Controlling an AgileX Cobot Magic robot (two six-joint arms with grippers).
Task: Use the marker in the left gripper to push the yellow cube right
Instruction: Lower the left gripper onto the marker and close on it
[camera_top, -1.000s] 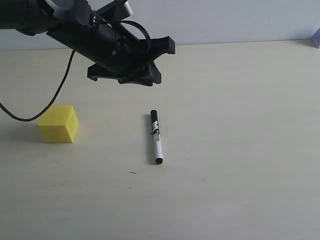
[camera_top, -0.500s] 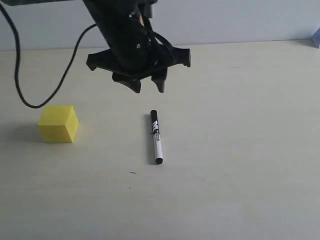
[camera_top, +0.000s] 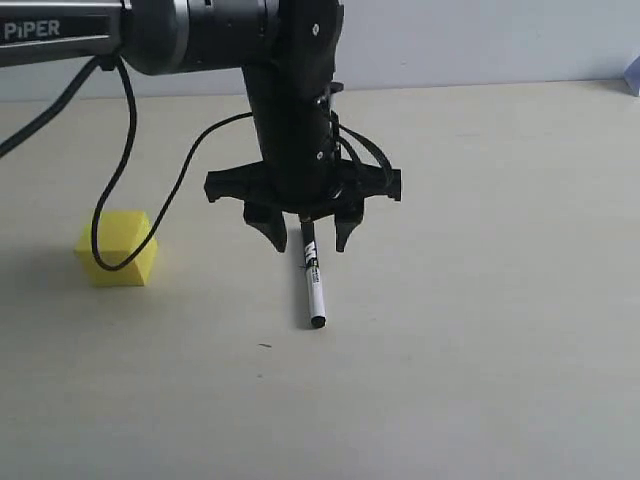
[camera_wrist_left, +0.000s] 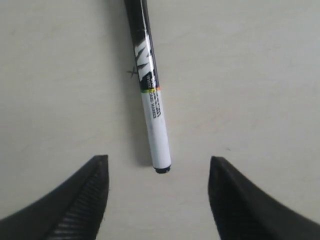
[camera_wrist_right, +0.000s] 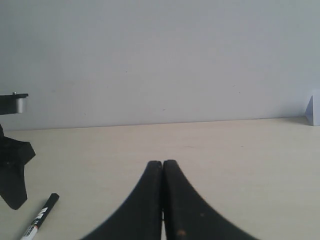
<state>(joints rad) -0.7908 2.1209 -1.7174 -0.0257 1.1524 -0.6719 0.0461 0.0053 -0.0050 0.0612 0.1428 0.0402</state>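
Observation:
The marker (camera_top: 313, 288) lies flat on the pale table, white barrel toward the front, black cap showing between my left gripper's fingers. That gripper hangs open just above the marker's capped end, one finger on each side, not touching it. In the left wrist view the marker (camera_wrist_left: 150, 95) runs away from the open left gripper (camera_wrist_left: 157, 167), its white end level with the fingertips (camera_wrist_left: 97, 172). The yellow cube (camera_top: 117, 248) sits well to the left, partly crossed by a black cable. The right gripper (camera_wrist_right: 162, 165) is shut and empty, and the marker (camera_wrist_right: 40, 217) shows at the edge of its view.
The left arm's black cable (camera_top: 130, 170) loops down in front of the cube. A small pale object (camera_top: 634, 72) sits at the table's far right edge by the grey wall. Bare tabletop surrounds the marker.
The left arm has swung right and down, turning its open gripper to point downward over the marker's capped end. Marker and cube have not moved.

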